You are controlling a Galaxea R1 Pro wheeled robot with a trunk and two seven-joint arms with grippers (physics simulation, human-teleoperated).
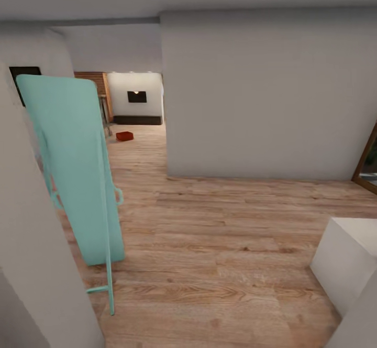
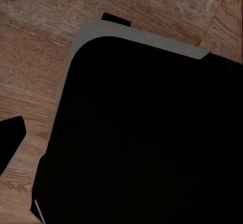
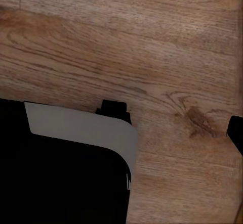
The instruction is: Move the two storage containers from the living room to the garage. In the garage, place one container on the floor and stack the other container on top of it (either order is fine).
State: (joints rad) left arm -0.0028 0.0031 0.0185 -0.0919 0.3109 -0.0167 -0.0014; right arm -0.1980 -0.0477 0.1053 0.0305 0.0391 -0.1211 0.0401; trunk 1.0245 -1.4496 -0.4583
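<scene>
One orange-red rectangular plastic storage container [image 1: 124,136] lies on the light wood-plank floor [image 1: 220,243] far ahead of the robot, past a tall mint-green standing mirror [image 1: 73,164]. Whether either gripper is clenched or released cannot be told.

Light brown wood-plank flooring [image 1: 209,222] with darker grain streaks and knots; plain pale grey walls [image 1: 262,96]; a mint-green padded stand [image 1: 73,164] with matching mint legs; one orange-red storage container [image 1: 124,136] far down the hall; a white block [image 1: 345,264] at the right; a black robot base [image 2: 152,143] edged in grey over the planks
</scene>
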